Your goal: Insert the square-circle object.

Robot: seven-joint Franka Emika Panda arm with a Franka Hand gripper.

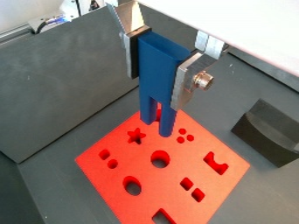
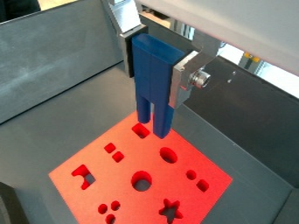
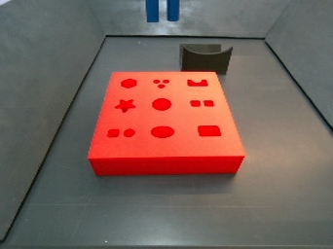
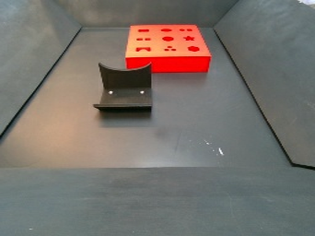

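Gripper [image 1: 155, 54] clamps the blue square-circle object [image 1: 156, 77] between its silver fingers [image 1: 187, 80], prongs pointing down, hanging above the red block [image 1: 163, 166]. Nearby on the floor sits the dark grey curved block [image 1: 271, 131].

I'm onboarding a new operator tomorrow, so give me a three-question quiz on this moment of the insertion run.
1. True or false: the claw is shut on the blue square-circle object, prongs pointing down.
2. Multiple choice: in both wrist views the blue piece hangs (A) seated in a hole, (B) above the red block, clear of it, (C) lying on the grey floor.
3. Fill in: in a side view, the dark grey curved block stands on the floor, apart from the ____ block.

Key: 1 true; 2 B; 3 red.
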